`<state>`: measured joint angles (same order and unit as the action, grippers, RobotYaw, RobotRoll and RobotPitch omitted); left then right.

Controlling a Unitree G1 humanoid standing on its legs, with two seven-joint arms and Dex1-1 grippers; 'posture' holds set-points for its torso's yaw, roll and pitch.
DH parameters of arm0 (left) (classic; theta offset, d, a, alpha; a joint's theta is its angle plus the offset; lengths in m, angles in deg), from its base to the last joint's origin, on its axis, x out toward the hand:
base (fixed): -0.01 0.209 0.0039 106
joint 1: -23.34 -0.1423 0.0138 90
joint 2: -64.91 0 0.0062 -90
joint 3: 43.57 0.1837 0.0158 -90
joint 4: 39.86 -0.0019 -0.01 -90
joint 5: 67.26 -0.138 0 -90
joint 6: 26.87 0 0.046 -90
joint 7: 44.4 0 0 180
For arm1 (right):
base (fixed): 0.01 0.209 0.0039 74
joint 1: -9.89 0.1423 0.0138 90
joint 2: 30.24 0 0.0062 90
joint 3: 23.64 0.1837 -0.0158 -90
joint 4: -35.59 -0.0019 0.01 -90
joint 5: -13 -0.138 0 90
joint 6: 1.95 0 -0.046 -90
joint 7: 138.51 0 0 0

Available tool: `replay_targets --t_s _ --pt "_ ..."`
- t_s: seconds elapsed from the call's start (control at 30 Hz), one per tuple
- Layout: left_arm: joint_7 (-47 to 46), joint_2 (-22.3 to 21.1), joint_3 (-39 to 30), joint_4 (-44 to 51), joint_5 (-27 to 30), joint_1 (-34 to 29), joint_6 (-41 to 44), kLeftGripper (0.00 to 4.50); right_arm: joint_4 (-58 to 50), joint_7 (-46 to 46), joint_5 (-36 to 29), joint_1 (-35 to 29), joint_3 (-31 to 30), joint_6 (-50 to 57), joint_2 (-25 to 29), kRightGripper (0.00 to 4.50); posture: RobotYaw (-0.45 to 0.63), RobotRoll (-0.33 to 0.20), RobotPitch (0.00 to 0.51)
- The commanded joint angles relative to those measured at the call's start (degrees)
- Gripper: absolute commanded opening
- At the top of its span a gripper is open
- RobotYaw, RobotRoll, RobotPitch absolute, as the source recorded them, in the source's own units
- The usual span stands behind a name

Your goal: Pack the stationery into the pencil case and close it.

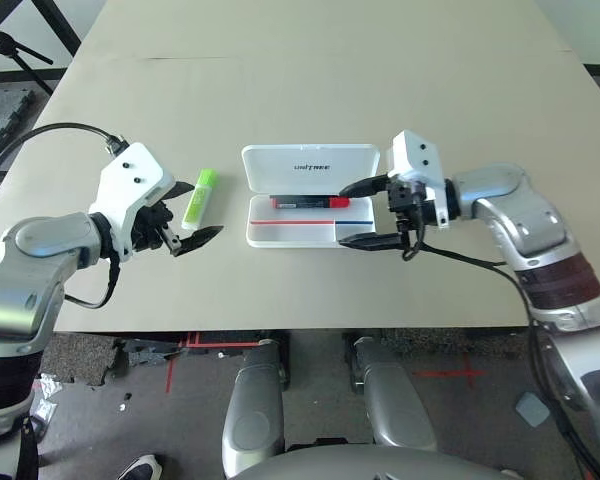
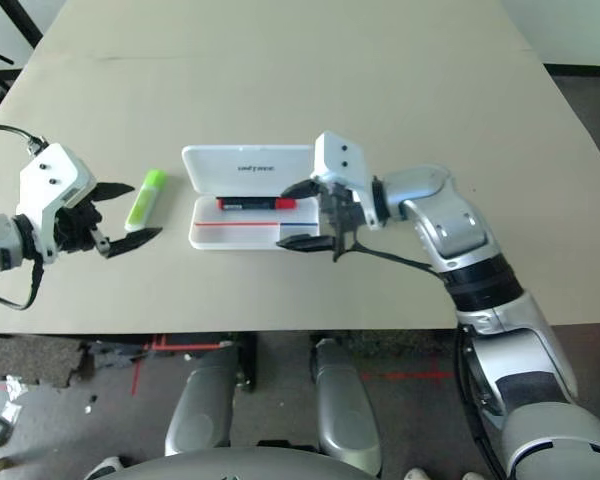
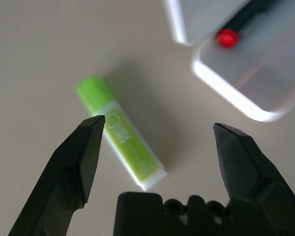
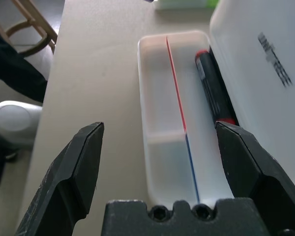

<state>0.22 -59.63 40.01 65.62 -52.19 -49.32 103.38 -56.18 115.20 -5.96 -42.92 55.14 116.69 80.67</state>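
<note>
Left gripper [image 1: 193, 232] hangs with fingers spread wide, nothing between them, just beside the highlighter [image 1: 200, 198]. The highlighter lies flat on the table [image 1: 310, 90], its long axis running away from the robot with the green cap at the far end. Next, the pencil case [image 1: 310, 166] sits open, lid flipped back. The red marker [image 1: 310, 202] lies crosswise inside the tray, probably against the hinge side. Right gripper [image 1: 360, 213] is spread open too, empty, at the case's right end.
</note>
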Motion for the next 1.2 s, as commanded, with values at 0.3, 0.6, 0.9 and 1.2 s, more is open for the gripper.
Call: replay_targets --t_s 0.3,0.6,0.9,1.2 --pt "-8.8 6.7 6.5 -14.6 -4.8 9.2 6.4 4.5 -6.6 -2.8 -3.4 -5.7 2.5 5.0 3.7 4.49 -0.02 0.0 0.267" --pt "-9.6 8.4 8.9 -21.3 -6.7 12.4 9.5 4.11 -8.7 -5.1 -3.8 -7.2 3.7 6.2 5.5 4.5 -0.05 0.0 0.265" --pt "-3.6 2.6 8.3 -14.4 -3.8 10.5 14.7 1.08 -7.0 -4.7 -4.5 -7.8 5.5 5.7 8.3 4.5 -0.03 0.0 0.267" --pt "7.8 -7.9 6.8 -5.3 -0.1 5.3 10.6 1.08 -3.8 -4.8 -3.4 -7.7 6.0 3.9 9.0 4.5 -0.03 0.0 0.268"
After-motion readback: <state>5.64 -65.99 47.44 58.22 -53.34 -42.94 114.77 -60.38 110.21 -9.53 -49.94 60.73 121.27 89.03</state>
